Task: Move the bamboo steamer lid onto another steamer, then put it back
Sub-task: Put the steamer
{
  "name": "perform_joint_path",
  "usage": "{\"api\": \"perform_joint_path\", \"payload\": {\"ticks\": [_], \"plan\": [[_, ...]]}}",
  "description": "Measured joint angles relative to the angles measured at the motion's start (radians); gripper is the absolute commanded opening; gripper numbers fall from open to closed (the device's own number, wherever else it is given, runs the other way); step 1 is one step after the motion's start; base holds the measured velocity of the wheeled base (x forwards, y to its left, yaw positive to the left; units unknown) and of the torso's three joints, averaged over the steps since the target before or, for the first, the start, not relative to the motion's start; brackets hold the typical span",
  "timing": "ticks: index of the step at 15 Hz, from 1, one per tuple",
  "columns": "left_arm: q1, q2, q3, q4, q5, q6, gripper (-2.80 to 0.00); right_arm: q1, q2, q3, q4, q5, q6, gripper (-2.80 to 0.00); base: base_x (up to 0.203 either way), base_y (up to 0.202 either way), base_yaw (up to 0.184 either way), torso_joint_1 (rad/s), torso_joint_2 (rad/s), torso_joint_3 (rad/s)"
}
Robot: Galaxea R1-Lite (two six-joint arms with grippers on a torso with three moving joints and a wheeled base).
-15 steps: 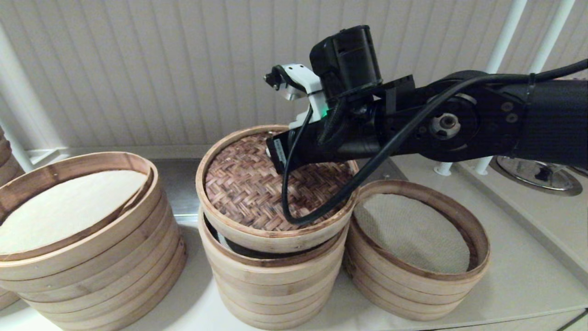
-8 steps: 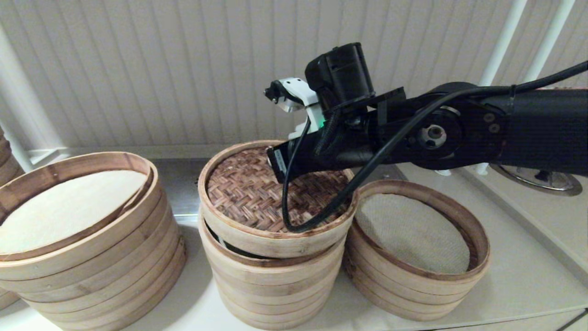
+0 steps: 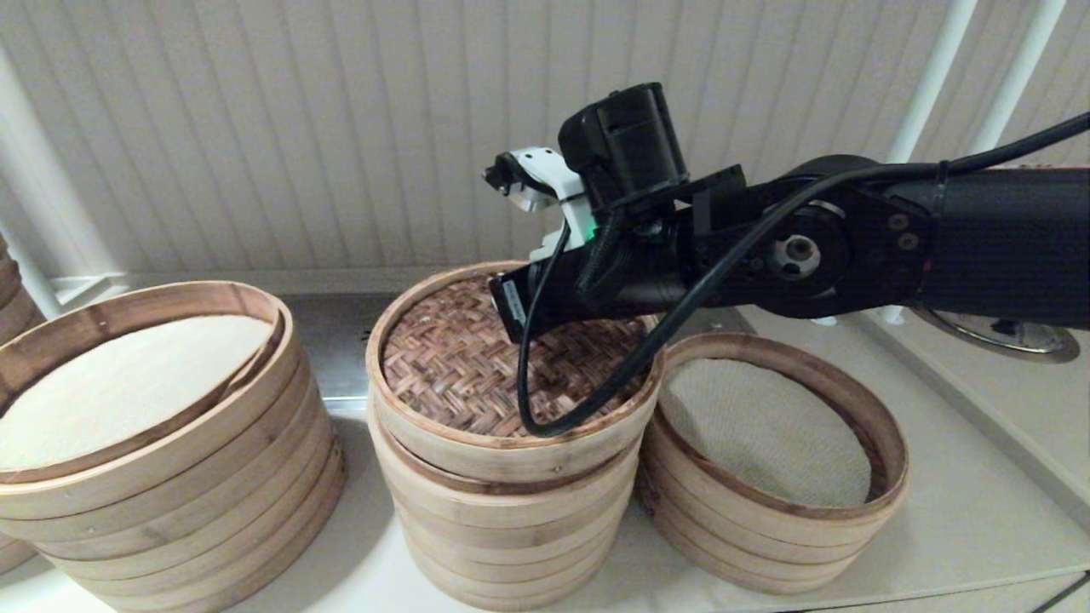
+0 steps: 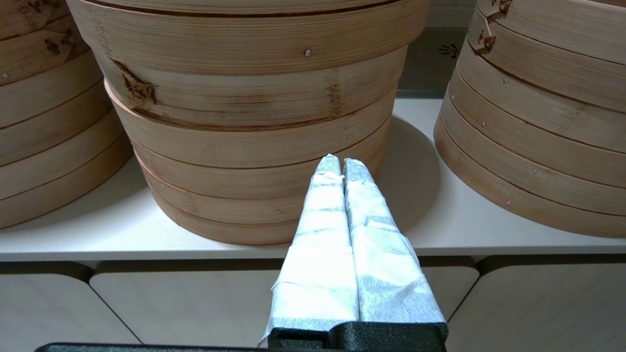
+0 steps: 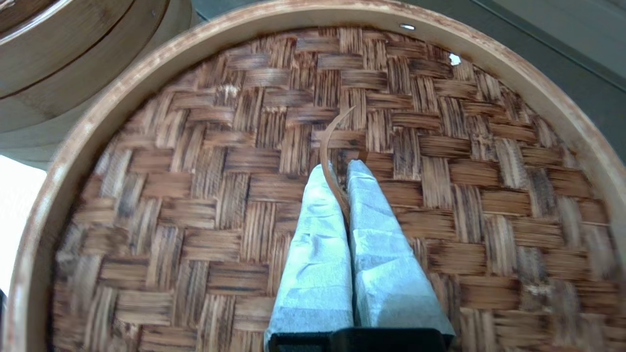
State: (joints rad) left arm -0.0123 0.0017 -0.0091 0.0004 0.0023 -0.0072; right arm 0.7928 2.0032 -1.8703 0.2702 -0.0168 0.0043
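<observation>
The bamboo steamer lid (image 3: 451, 366), with a dark woven top and a pale band rim, rests nearly level on the tall middle stack (image 3: 511, 528). My right gripper (image 5: 342, 168) is shut on the thin bamboo strip handle (image 5: 328, 142) at the centre of the lid (image 5: 220, 195). In the head view the right arm (image 3: 766, 255) reaches in from the right and hides the fingers. The other steamer (image 3: 766, 545), short with an off-white mesh liner, stands uncovered just to the right. My left gripper (image 4: 341, 164) is shut on nothing, low in front of the wide left stack.
A wide stack (image 3: 170, 477) with a smooth cream liner stands at the left. The three stacks sit close together on a white counter (image 4: 146, 239) with a wall behind. White posts (image 3: 928, 85) and a round metal fitting (image 3: 996, 328) are at the right.
The right gripper has lowered the lid. It hung tilted above the middle stack a second ago and now rests on that stack's top ring. The left arm has not moved.
</observation>
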Motion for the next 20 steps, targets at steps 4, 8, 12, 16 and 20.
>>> {"api": "perform_joint_path", "payload": {"ticks": [4, 8, 12, 16, 20], "plan": [[0.000, 0.000, 0.000, 0.000, 0.000, 0.000, -2.80, 0.005, 0.003, 0.015, 0.000, 0.000, -0.001, -2.80, 0.000, 0.000, 0.000, 0.000, 0.00, 0.000], [0.000, 0.000, 0.000, 0.000, 0.000, -0.001, -2.80, 0.006, 0.012, 0.015, -0.001, 0.000, -0.001, -2.80, 0.000, 0.000, 0.000, 0.000, 0.00, 0.000], [0.000, 0.000, 0.000, 0.000, 0.000, -0.001, -2.80, 0.014, 0.027, 0.004, -0.002, -0.001, -0.001, -2.80, 0.000, 0.000, 0.000, 0.000, 0.00, 0.000], [0.000, 0.000, 0.000, 0.000, 0.000, 0.000, -2.80, 0.013, 0.031, 0.017, -0.004, -0.002, 0.000, -2.80, 0.000, 0.000, 0.000, 0.000, 0.00, 0.000], [0.000, 0.000, 0.000, 0.000, 0.000, 0.000, -2.80, 0.015, 0.031, 0.022, -0.001, -0.010, 0.002, 0.00, 0.000, 0.000, 0.000, 0.000, 0.00, 0.000]]}}
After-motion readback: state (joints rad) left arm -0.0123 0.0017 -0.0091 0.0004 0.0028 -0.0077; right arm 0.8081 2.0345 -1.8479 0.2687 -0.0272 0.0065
